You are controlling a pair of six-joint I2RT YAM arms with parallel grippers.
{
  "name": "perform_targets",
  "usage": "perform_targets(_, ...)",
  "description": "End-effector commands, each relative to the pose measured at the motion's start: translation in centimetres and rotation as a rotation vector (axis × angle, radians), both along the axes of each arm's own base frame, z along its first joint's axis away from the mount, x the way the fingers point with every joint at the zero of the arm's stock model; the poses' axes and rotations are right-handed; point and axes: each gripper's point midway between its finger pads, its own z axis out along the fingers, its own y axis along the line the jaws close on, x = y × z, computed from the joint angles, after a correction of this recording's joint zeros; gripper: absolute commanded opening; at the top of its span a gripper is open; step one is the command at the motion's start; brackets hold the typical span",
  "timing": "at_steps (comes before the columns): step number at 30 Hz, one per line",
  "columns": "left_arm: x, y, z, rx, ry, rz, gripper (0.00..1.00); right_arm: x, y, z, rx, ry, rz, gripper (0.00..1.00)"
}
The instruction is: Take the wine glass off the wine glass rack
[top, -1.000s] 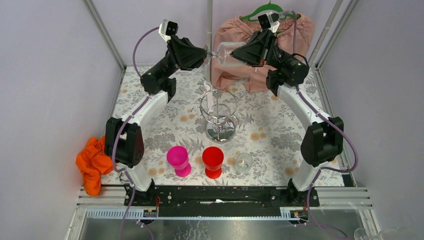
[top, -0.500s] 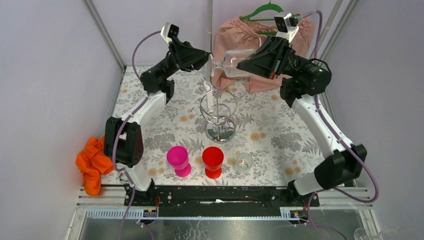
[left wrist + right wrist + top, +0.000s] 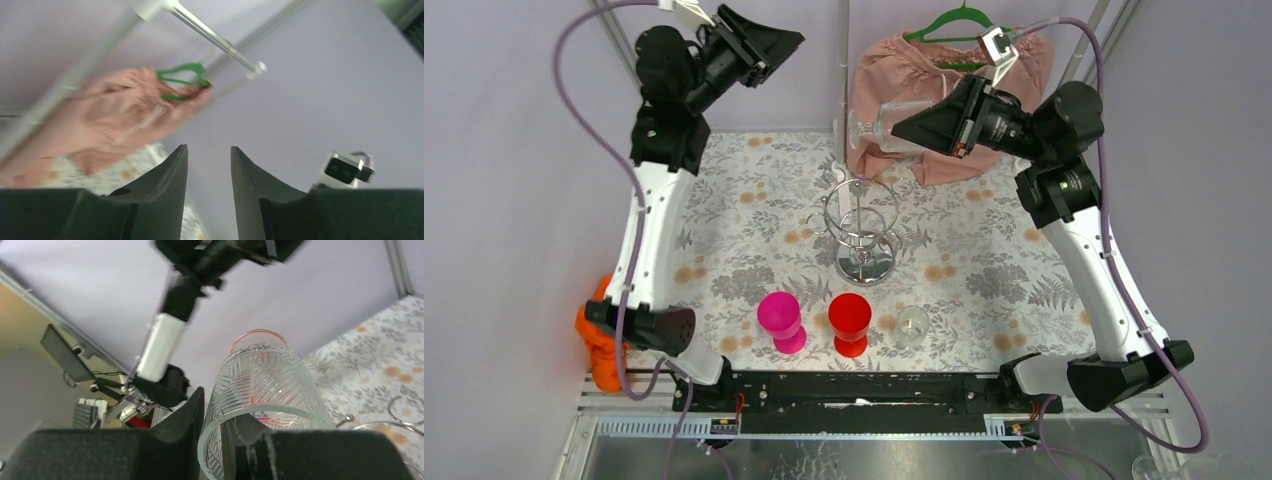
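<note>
Floral tablecloth (image 3: 744, 200); lilac walls (image 3: 514, 150)

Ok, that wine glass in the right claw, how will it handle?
Probably fragile: the wine glass is clear, patterned glass with a thin rim. Likely slippery, since the right claw pinches only the rim wall, one finger inside the bowl, glass lying sideways. Laid on its side, its round bowl would probably roll.

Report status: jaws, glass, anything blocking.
Left gripper open, empty, raised high. Right gripper clamped on wine glass rim, glass sideways, clear above wine glass rack. White pole close by its foot.
</note>
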Motion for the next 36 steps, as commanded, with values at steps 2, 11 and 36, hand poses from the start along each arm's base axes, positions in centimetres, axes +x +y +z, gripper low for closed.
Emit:
perform_targets(2, -1.5, 8.9, -5.5, 0.383, 0.213, 0.499, 0.43, 2.1, 2.3, -2.1, -0.141, 0.023, -0.072, 0.00)
perform_targets(11, -7.4, 19.7, -6.4, 0.562, 0.354, 1.021, 0.43, 2.9, 10.2, -6.0, -0.335, 0.062, -0.045, 0.00)
perform_targets(36, -16.3, 21.8, -9.0, 0.590, 0.361, 1.056, 0.46, -1.2, 23.6, -14.6, -0.543, 0.078, 0.097, 0.00)
